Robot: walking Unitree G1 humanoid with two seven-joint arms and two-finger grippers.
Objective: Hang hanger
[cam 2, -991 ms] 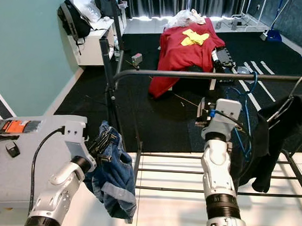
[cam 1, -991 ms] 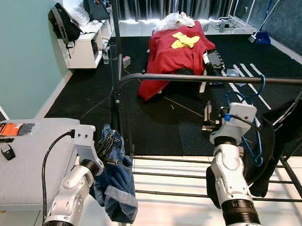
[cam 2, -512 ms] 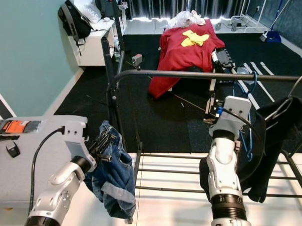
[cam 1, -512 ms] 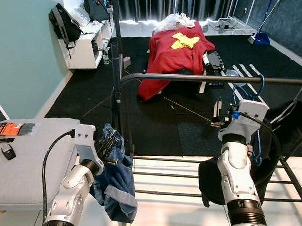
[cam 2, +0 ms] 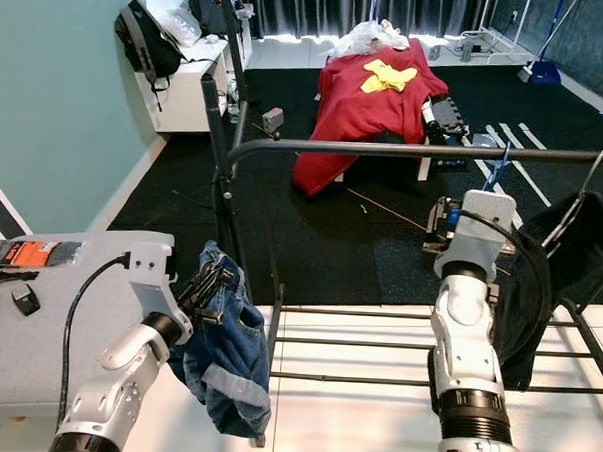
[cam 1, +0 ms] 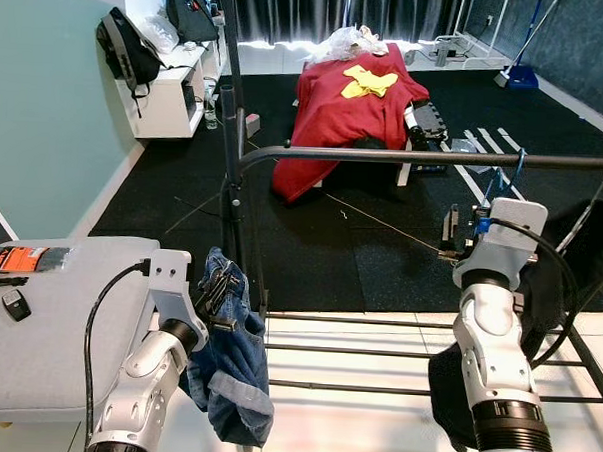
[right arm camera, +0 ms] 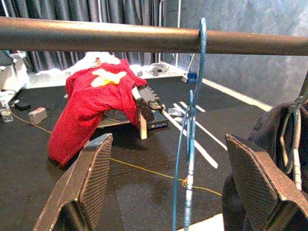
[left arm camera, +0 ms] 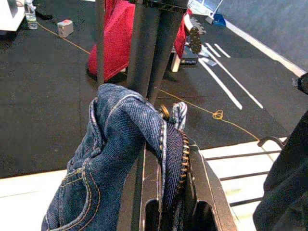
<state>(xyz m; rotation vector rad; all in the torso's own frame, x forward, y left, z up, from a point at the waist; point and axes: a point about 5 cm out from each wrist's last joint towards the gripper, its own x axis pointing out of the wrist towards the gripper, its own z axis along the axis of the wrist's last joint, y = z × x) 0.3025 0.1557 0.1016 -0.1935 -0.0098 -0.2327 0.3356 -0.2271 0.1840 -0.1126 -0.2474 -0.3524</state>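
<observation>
Two silver arms, smooth rounded shells, black ribbed ring at each joint. Pale boxy wrist block behind left gripper (cam 1: 216,294) and right gripper (right arm camera: 179,185). Black cable loops from each block. Fingers (right arm camera: 89,185) black, flat, fine-ribbed pads.

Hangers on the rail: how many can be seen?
2. A blue hanger hooks over the black rail in front of the right gripper; a grey hanger carries the dark garment farther right. Others may be hidden.
</observation>
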